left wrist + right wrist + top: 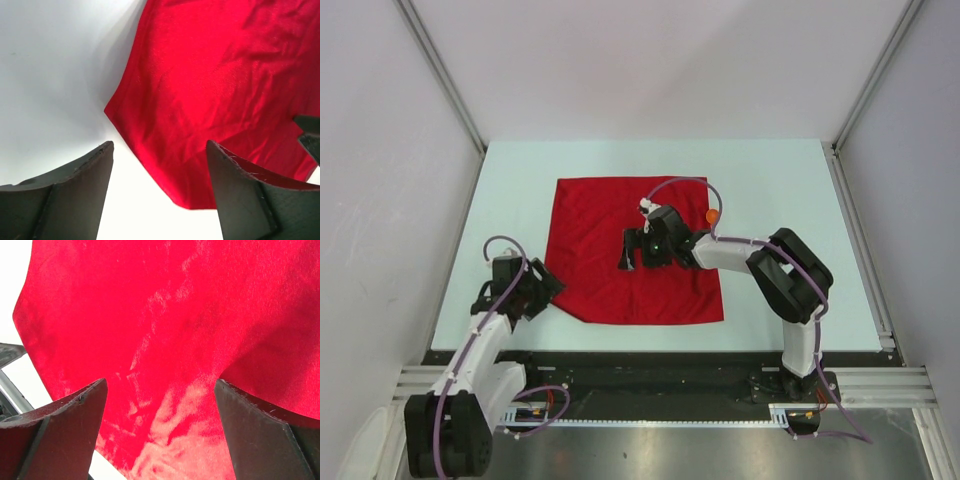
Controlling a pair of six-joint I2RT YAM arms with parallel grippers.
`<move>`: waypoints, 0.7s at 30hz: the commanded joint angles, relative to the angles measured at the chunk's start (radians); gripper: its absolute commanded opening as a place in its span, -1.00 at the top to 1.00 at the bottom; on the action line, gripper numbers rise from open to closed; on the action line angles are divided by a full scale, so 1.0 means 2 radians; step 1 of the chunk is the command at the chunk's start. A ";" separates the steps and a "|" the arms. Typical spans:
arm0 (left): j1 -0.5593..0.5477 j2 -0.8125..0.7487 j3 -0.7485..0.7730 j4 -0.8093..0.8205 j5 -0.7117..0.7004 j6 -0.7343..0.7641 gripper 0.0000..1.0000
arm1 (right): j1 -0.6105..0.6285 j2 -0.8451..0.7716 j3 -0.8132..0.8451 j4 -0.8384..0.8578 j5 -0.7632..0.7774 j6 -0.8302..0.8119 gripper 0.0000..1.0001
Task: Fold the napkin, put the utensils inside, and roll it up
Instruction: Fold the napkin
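The red napkin lies spread mostly flat, its near left corner turned in, on the pale table, and the orange spoon sits just beside its far right edge, partly hidden by the right arm. The right gripper hangs over the cloth's middle with its jaws apart and empty, while the left gripper, also parted and empty, stands at the near left corner. Judged stage: folding just begun; the next move calls for pinching a corner or edge and carrying it across.

The napkin is thin red cloth with a faint sheen, finely creased. The table looks smooth and matt.
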State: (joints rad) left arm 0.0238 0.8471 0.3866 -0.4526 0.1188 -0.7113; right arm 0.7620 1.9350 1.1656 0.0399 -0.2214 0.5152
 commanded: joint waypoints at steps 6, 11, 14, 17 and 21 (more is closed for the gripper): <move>-0.001 0.078 -0.018 0.113 0.018 -0.016 -0.34 | 0.006 -0.052 0.001 -0.041 0.009 -0.008 -0.88; -0.006 0.094 -0.003 0.140 0.031 -0.023 0.58 | 0.005 -0.075 0.000 -0.050 0.022 -0.012 -0.88; -0.032 0.122 0.037 0.145 0.031 -0.029 0.79 | 0.003 -0.082 0.000 -0.059 0.027 -0.014 -0.88; -0.068 0.152 0.081 0.157 0.033 -0.043 0.79 | 0.002 -0.089 -0.001 -0.067 0.036 -0.017 -0.89; -0.119 0.220 0.137 0.178 0.037 -0.060 0.60 | 0.002 -0.097 -0.006 -0.081 0.052 -0.018 -0.88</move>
State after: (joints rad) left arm -0.1402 1.2034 0.5541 -0.1852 0.1692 -0.7856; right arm 0.7685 1.7939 1.1641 -0.0883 -0.1650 0.4953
